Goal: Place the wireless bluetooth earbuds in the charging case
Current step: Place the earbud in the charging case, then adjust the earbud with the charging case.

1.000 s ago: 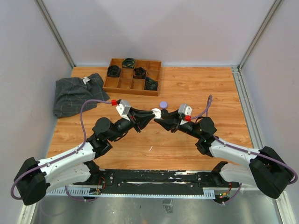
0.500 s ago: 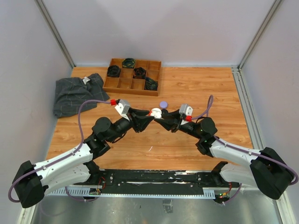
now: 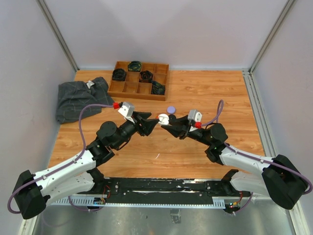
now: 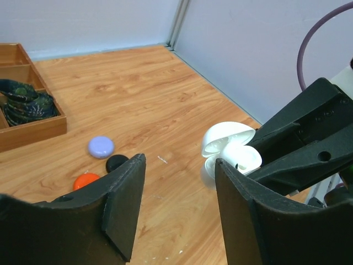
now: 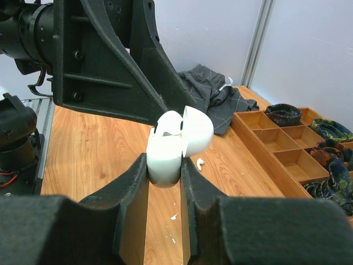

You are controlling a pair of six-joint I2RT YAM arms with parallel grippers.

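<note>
My right gripper (image 5: 164,165) is shut on a white charging case (image 5: 165,157) and holds it above the table with its lid (image 5: 198,130) hinged open. A white earbud (image 5: 168,124) sits in the case's top. Another white earbud (image 5: 199,163) lies on the wood beyond it. My left gripper (image 4: 179,165) is open and empty, with its fingertips just short of the case (image 4: 229,149). In the top view the two grippers meet at mid table, the left (image 3: 152,123) and the right (image 3: 165,124), with the case (image 3: 163,118) between them.
Lilac (image 4: 101,147), black (image 4: 117,162) and orange-red (image 4: 85,180) round cases lie on the wood below the grippers. A wooden compartment tray (image 3: 128,89) holding dark items stands at the back. A grey cloth (image 3: 78,98) lies at the back left. Walls close in on the table.
My left gripper has drawn back a little to the left, away from the white case. The right gripper still holds the case in about the same place.
</note>
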